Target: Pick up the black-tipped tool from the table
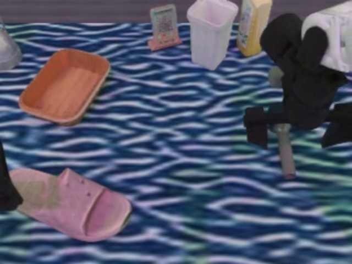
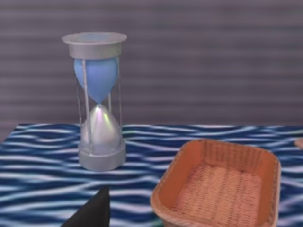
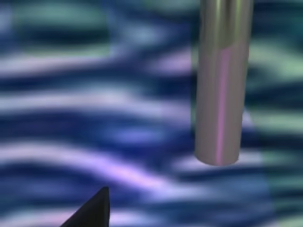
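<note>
the black-tipped tool (image 1: 286,155) is seen lying on the table (image 1: 181,165) at its right side, under the right gripper (image 1: 300,127), whose fingers are spread either side of the handle, so the approach is judged done; closing on the handle is called for next, then lifting

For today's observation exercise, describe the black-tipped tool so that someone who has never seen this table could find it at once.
Look at the right side of the table with its wavy blue cloth, in front of the white bin and yellow carton. There the right gripper hangs over the black-tipped tool, whose slim grey metal handle points toward the near edge. Nothing else nearby is a metal rod.
</note>
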Motion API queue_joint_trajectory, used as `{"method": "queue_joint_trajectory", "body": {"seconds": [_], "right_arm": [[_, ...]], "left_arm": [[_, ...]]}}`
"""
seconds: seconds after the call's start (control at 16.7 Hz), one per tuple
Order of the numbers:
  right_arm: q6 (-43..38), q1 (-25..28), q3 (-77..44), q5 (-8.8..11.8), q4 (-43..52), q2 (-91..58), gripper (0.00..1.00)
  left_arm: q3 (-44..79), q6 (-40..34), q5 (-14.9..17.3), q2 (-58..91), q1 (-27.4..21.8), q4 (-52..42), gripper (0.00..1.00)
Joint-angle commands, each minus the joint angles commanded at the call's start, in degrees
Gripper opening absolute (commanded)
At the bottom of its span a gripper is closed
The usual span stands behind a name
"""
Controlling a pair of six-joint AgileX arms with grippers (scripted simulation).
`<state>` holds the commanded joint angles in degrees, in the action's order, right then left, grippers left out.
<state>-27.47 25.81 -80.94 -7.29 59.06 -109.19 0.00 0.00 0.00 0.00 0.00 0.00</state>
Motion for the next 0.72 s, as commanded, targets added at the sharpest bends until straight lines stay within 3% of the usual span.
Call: {"method": "queue_joint_trajectory", "body": {"seconds": [0.48,0.72], "right_arm": [[0.03,-0.15,0.12,-0.01,-0.71,-0.95,1.0],[0.72,-0.8,4.32,-0.03,-9.48,-5.08,1.0]], "left_arm": [[0.0,0.0,0.0,0.0,0.0,0.0,1.0],[0.0,0.0,0.0,0.0,0.0,0.0,1.0]]}}
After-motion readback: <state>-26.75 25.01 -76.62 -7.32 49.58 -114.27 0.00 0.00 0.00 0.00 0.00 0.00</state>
